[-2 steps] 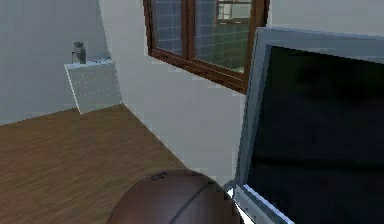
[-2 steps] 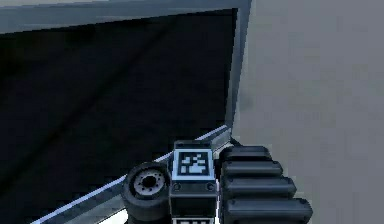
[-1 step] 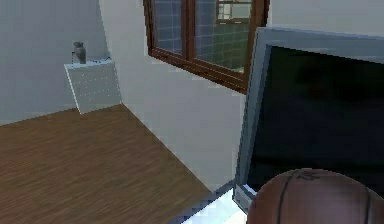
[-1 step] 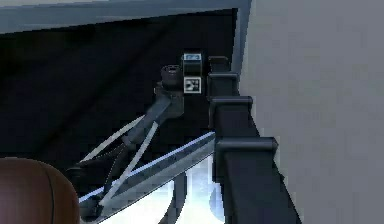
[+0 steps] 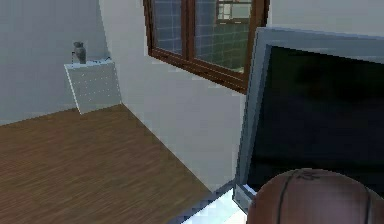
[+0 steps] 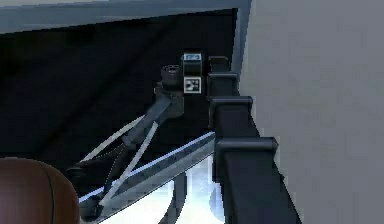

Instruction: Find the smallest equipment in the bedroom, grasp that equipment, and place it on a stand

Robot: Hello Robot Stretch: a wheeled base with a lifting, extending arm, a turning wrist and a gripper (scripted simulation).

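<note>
Your end effector (image 6: 105, 168) is in front of the monitor (image 6: 90, 80), against its dark screen. Its dark body is just beside the two white marker squares (image 6: 191, 75) at the far end of the arm (image 6: 240, 160). The two thin fingers (image 6: 120, 140) slant down from the body toward the basketball (image 6: 30, 195).

End effector state: can't tell. Nothing here tells you whether it's released or clenched.

The fingertips end near the ball's upper side, and you can't say whether they touch it or not. The ball is low in front of the monitor at the bench (image 6: 200, 185), right by the fingers, so you can't tell whether the end effector has hold of anything either.

Task thing: the basketball, brown-orange with dark seams. It's directly in front of the monitor's lower corner, close to the screen, with the white bench top beside it.

Beyond the monitor along the same wall (image 5: 190, 110) there's a brown-framed window (image 5: 200, 35). Farther out from the monitor, well apart from it across the wood floor (image 5: 90, 160), a white stand (image 5: 93, 85) is against the far wall. A small grey object (image 5: 78, 50) is upright on top of the stand, too small to identify.

The arm comes in alongside the monitor's grey frame edge.
</note>
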